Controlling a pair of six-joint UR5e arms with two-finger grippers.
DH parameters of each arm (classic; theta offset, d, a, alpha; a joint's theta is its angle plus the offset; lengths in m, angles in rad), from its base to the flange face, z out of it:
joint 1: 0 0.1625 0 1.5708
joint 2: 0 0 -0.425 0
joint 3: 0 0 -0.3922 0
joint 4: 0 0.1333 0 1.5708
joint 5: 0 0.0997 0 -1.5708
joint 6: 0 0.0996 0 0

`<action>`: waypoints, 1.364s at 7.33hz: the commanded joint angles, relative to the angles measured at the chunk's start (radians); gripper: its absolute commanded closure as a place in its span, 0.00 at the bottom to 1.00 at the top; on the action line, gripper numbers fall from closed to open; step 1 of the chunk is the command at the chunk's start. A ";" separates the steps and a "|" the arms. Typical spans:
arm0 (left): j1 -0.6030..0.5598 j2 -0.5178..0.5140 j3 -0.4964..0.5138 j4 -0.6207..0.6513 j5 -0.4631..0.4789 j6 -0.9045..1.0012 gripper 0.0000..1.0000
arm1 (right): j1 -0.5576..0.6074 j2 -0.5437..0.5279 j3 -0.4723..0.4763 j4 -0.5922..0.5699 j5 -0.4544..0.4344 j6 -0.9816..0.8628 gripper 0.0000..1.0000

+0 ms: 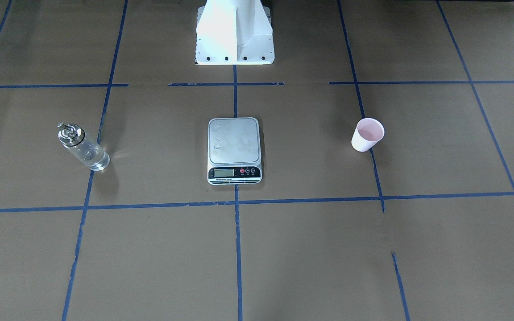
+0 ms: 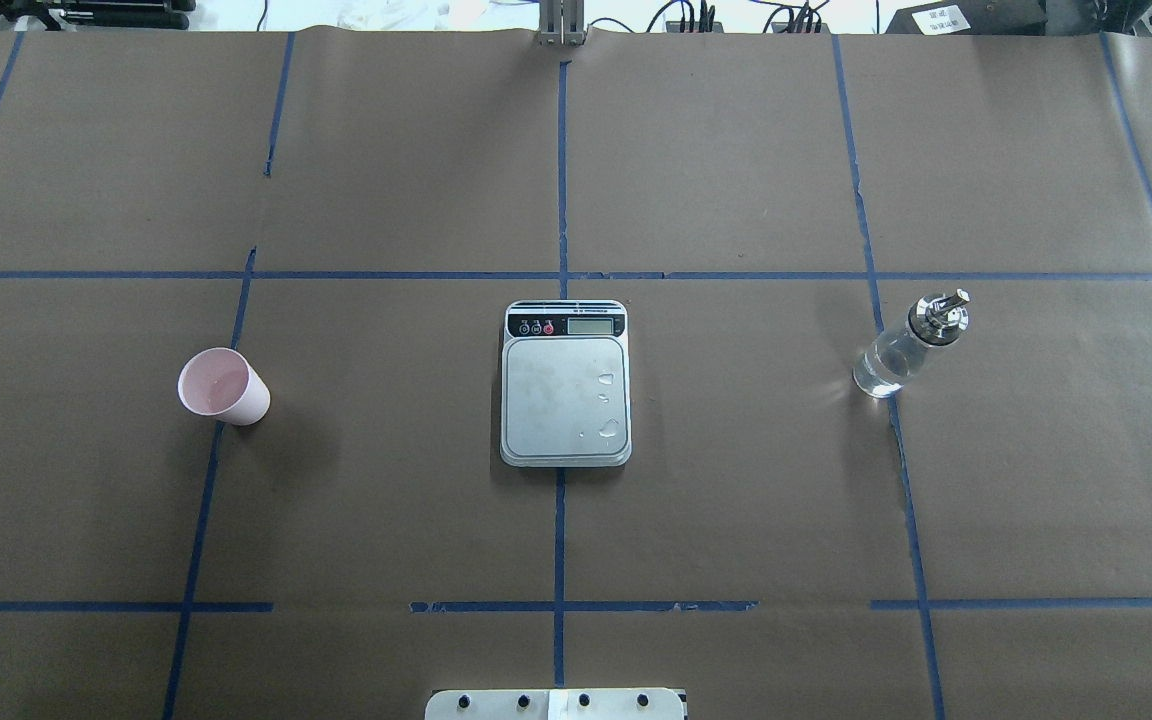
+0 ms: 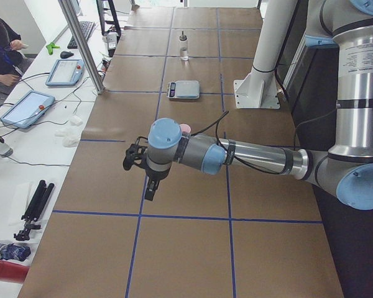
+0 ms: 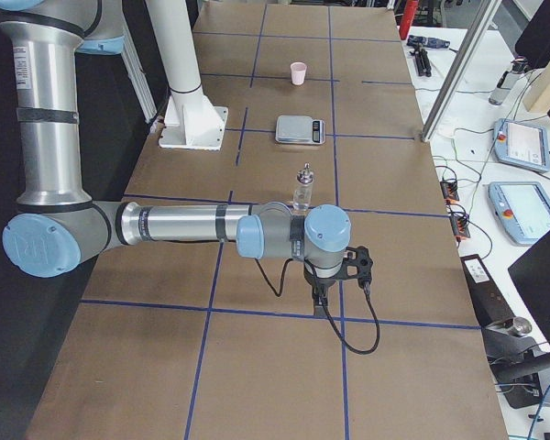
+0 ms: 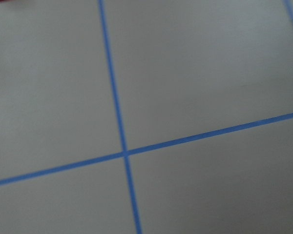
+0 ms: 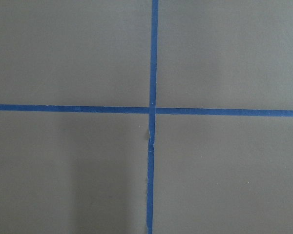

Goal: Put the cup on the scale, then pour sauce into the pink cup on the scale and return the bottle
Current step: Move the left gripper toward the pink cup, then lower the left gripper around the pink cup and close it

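Scale (image 2: 566, 385) sits at the middle of the tabletop (image 2: 736, 500), its black display strip turned toward the far edge, away from the robot. As I judge it, that puts the platform within reach of either arm. You can see a few clear drops (image 2: 611, 428) on the metal, and nothing else stands on it.

Your bottle (image 2: 901, 350) stands upright toward the tabletop's right end, well apart from the scale, with the clear sauce (image 2: 881, 372) low in the glass. The cup (image 2: 224, 387) stands upright and mouth-up toward the left end, about as far from the scale. That split suggests one job for each arm: the left takes the cup, the right the bottle. No step looks begun.

Look at the side views for the arms. The left arm (image 3: 248, 156) stretches its forearm out level over the left end, on the table-end side of the cup, with the left gripper (image 3: 150, 192) pointing straight down, clear of the surface. The right arm (image 4: 183, 223) mirrors it over the right end, with the right gripper (image 4: 319, 301) hanging the same way. Each wrist camera shows only a blue tape cross (image 6: 153, 109). With these views alone, I can't tell whether either claw is spread or closed.
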 commanded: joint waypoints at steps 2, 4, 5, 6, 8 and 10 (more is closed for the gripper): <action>0.115 -0.090 -0.021 0.004 -0.335 -0.295 0.00 | -0.003 0.011 0.028 0.002 0.016 -0.003 0.00; 0.195 -0.108 -0.051 -0.005 -0.223 -0.405 0.00 | -0.014 0.011 0.027 0.001 0.019 0.000 0.00; 0.282 -0.104 -0.106 -0.005 -0.047 -0.506 0.00 | -0.041 0.014 0.027 -0.001 0.019 0.002 0.00; 0.369 -0.102 -0.135 -0.005 0.046 -0.645 0.00 | -0.057 0.017 0.028 -0.002 0.013 -0.001 0.00; 0.597 -0.102 -0.143 -0.090 0.276 -1.013 0.00 | -0.080 0.034 0.024 -0.002 0.008 -0.003 0.00; 0.698 -0.102 -0.113 -0.123 0.341 -1.124 0.00 | -0.090 0.037 0.031 0.001 0.014 0.047 0.00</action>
